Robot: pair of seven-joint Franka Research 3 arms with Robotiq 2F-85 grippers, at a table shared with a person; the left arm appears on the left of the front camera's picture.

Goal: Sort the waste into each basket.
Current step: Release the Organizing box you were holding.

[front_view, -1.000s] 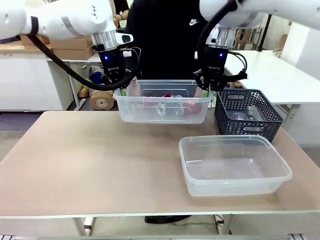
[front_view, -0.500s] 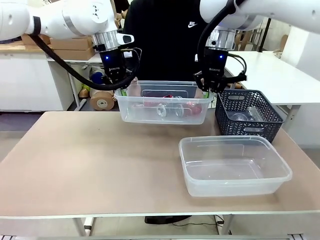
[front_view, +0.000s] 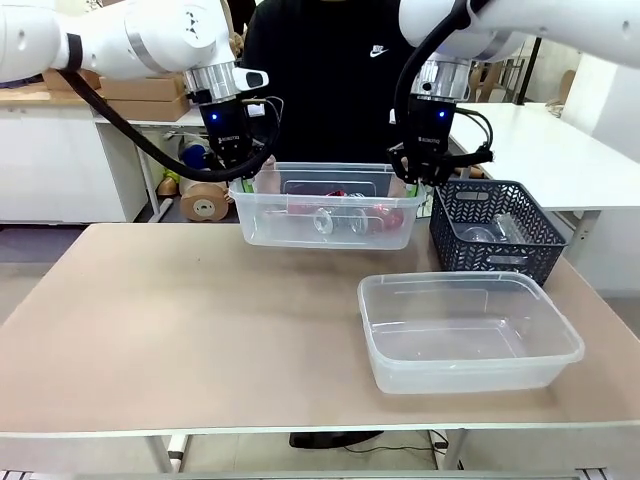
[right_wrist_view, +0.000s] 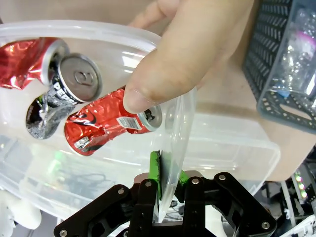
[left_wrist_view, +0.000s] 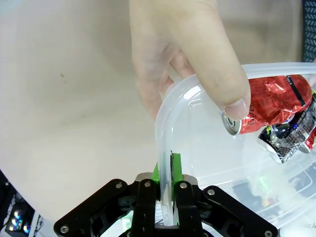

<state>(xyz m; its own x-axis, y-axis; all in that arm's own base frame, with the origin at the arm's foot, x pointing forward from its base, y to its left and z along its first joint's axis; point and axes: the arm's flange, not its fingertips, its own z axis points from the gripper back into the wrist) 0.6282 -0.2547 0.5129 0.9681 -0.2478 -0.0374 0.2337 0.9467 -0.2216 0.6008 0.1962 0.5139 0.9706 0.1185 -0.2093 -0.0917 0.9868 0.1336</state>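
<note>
Both sets of jaws were clamped shut on the thin wall of the far tub (front_view: 268, 226): my left gripper (left_wrist_view: 167, 163) pinched the rim at one end and my right gripper (right_wrist_view: 165, 173) pinched it at the other, with a green pad on each side of the plastic. Over the last second I saw next to nothing change. The tub stayed at the same spot by the far edge of the table (front_view: 180, 320), and my arms had only nudged slightly. The person held it too, one hand (left_wrist_view: 192, 64) with its thumb hooked over the rim just beyond my left gripper, the other hand (right_wrist_view: 192, 64) doing the same near my right. Crushed red and silver cans (right_wrist_view: 106, 126) lay inside, close to both thumbs. The base hung clear of the table. The dark basket (front_view: 470, 250) stood just beside the right end with clear bottles (right_wrist_view: 296, 54) in it, and the near tub (front_view: 450, 375) stood empty in front. I took the standstill for a shared hold; the cans were already sorted, and any pull against those thumbs risked buckling the wall.
</note>
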